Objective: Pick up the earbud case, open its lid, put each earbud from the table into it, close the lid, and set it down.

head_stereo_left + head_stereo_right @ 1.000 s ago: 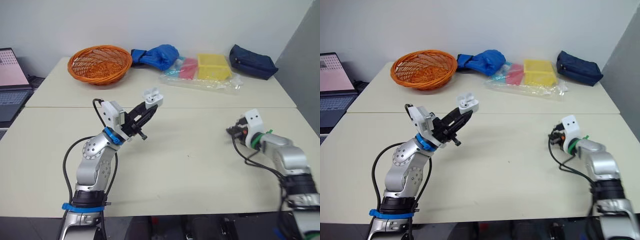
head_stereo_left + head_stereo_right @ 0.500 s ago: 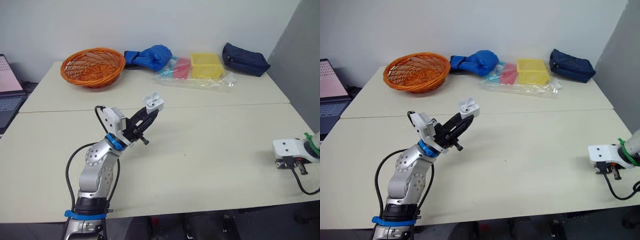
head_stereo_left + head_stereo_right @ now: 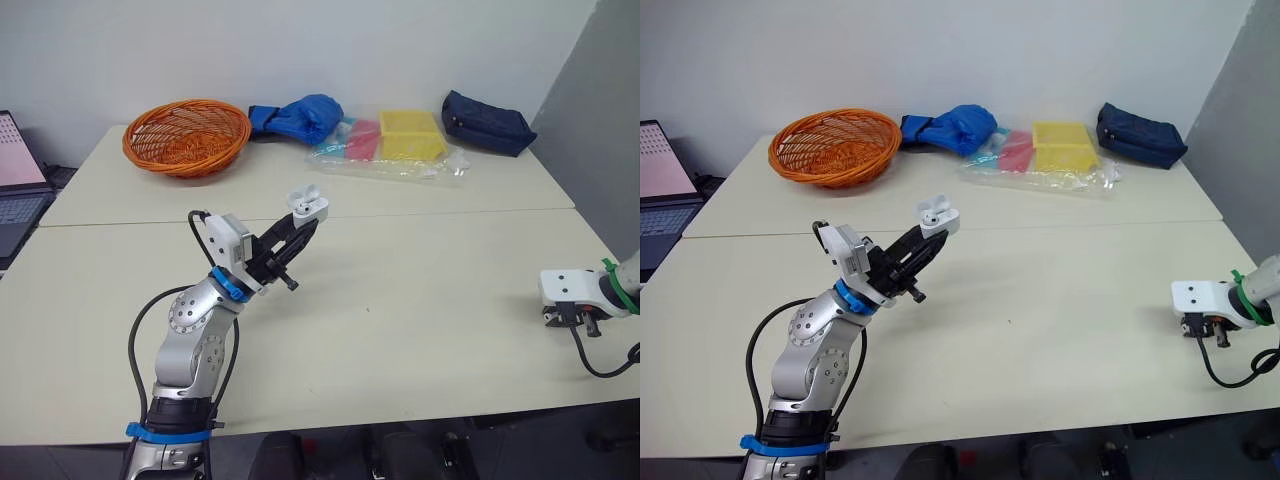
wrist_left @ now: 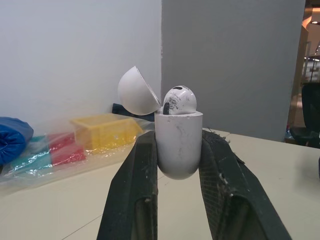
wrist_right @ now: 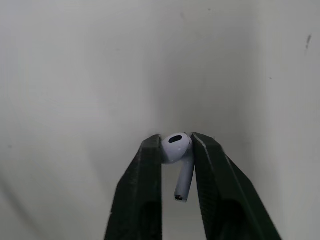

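My left gripper (image 3: 305, 218) is raised over the left middle of the table (image 3: 420, 330) and is shut on the white earbud case (image 3: 307, 204). In the left wrist view the case (image 4: 178, 145) stands upright between the fingers (image 4: 140, 175), its lid (image 4: 137, 92) hinged open and one earbud (image 4: 179, 100) seated in it. My right gripper (image 3: 572, 318) hangs low over the table's far right, near the front edge. The right wrist view shows that gripper (image 5: 176, 142) shut on a second white earbud (image 5: 177, 149), stem pointing back toward the wrist, just above the tabletop.
Along the back of the table lie an orange basket (image 3: 185, 135), a blue cloth bundle (image 3: 300, 115), a clear bag holding a yellow box (image 3: 410, 135) and a dark blue pouch (image 3: 488, 122). A laptop (image 3: 15, 180) sits off the left edge. A grey wall (image 3: 610, 120) stands at right.
The right gripper has swung from the table's right middle out to the far right front, with the earbud. The left gripper holds the open case still. The camera shifted.
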Controlling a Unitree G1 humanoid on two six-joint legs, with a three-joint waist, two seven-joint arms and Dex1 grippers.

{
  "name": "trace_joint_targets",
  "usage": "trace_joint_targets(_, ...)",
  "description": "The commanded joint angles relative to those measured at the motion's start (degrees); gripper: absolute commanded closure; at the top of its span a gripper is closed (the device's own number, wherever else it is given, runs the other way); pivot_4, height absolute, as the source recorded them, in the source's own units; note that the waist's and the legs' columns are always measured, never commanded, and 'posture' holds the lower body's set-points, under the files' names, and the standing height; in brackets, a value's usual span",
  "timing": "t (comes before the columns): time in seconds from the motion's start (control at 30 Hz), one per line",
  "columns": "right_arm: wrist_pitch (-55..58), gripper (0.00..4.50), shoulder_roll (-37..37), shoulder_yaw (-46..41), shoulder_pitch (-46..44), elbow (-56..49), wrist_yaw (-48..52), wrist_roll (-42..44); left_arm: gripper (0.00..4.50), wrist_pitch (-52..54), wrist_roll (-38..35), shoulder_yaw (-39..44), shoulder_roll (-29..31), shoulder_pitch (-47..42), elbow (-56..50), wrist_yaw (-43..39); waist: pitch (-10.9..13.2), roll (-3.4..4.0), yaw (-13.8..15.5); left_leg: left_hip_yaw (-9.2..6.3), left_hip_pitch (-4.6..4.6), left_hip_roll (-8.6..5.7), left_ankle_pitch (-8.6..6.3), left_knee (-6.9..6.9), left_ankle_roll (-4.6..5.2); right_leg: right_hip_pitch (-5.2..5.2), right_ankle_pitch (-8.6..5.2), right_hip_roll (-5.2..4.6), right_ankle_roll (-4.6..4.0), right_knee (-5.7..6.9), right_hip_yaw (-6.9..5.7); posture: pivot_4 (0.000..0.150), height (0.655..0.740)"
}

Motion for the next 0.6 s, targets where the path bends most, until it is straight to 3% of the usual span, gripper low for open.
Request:
trace_joint_targets(0.03, 0.4, 2.41, 0.1, -0.4, 1.3, -0.4, -0.3, -0.2, 3.74, -0.3, -0.9, 0.2, 0.3, -1.2, -1.5, -0.3, 0.0, 0.00, 0.1, 0.00, -0.01, 0.00, 0.00, -0.01, 0.00, 0.00, 0.11, 0.00, 0.20, 0.00, -0.01, 0.150, 0.7400)
trace_joint_targets(0.33, 0.4, 2.41, -1.2, -1.2, 2.5, -0.6, 0.3, -0.8, 3.74, -0.2, -0.9, -0.2, -0.1, -1.4, -1.3, -0.6, 0.0, -0.01, 0.4, -0.05, -0.02, -0.01, -0.01, -0.05, 0.00, 0.02, 0.10, -0.01, 0.21, -0.05, -0.07, 0.150, 0.7400)
trace_joint_targets(0.6, -6.6, 2.41, -2.3, 0.0, 1.8, 1.0, 0.3, -3.0, 3.74, -0.2, -1.0, -0.1, 0.1, -1.3, -1.4, -1.0, 0.0, 0.00, 0.9, -0.04, -0.03, -0.02, -0.01, -0.06, 0.00, 0.02, 0.09, -0.01, 0.20, -0.07, -0.08, 0.150, 0.7400)
